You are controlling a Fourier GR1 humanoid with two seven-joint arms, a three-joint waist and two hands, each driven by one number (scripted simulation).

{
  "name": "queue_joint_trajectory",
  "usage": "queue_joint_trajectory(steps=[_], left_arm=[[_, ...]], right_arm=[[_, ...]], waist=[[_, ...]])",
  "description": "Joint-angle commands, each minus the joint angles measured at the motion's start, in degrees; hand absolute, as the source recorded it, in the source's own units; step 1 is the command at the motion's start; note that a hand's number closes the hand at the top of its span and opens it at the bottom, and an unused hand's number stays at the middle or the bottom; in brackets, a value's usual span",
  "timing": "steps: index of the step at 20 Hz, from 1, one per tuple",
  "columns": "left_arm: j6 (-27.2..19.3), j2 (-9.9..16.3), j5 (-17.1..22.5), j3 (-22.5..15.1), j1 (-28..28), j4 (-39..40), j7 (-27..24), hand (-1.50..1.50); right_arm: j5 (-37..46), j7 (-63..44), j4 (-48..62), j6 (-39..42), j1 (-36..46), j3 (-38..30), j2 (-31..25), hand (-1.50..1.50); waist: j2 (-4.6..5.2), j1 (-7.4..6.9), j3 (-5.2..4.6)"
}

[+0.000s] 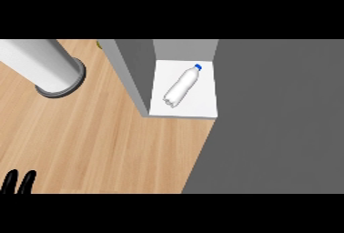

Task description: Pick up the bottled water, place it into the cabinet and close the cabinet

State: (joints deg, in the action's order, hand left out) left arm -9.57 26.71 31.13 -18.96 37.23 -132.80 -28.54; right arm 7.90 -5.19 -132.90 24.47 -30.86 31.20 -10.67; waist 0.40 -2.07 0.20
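Lying on its side on the white floor of the cabinet (201, 109): the water bottle (181, 86), blue cap pointing far and slightly right, base pointing near and left. Resting flat rather than upright, probably because that is how it settled once let go, and sitting well inside the white floor, not touching either wall. No hand anywhere near it, so the placing step looking done, judging from how things are lying.

Filling the whole right side: a broad grey panel (275, 118), very likely the cabinet door swinging across, its edge running from the cabinet's right wall down to the near edge of the view. Covering most of the worktop (101, 136) on that side and just reaching the right edge of the white floor, which fits a door partway through closing. Impossible telling from here whether anything is pushing it.

Showing at the near left corner: the left hand (18, 182), only straight black fingertips poking up, close together, holding nothing, resting.

Missing entirely: the right hand, either behind the grey panel or outside the view.

Standing at the far left: a pale column on a dark ring base (47, 68), cut off at the top. Peeking out beside the cabinet's left wall: a small yellowish speck (98, 44), too little showing for naming.
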Motion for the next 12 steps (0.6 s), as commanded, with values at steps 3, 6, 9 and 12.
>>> queue_joint_trajectory(steps=[3,6,9,12], left_arm=[[6.71,3.47,6.03,7.3,6.86,-2.73,-2.29,-1.5],[9.58,2.99,6.8,8.34,8.13,-0.73,-4.03,-1.5],[12.65,4.21,8.45,11.09,10.46,-0.73,-4.63,-1.5],[14.92,4.09,11.31,14.1,10.15,1.32,-5.42,-1.5]], right_arm=[[-1.8,-5.63,0.33,-1.69,3.61,11.71,8.56,1.5],[-3.63,-7.76,2.68,-3.95,6.22,12.3,10.27,1.5],[-5.56,-9.48,2.48,-6.67,9.77,11.38,10.29,1.5],[-7.48,-11.11,4.22,-8.08,13.12,11.07,10.27,1.5]], waist=[[-0.71,-1.01,-0.4],[-0.51,-1.23,-0.41],[-0.46,-1.56,-0.4],[-0.21,-1.06,-0.4]])
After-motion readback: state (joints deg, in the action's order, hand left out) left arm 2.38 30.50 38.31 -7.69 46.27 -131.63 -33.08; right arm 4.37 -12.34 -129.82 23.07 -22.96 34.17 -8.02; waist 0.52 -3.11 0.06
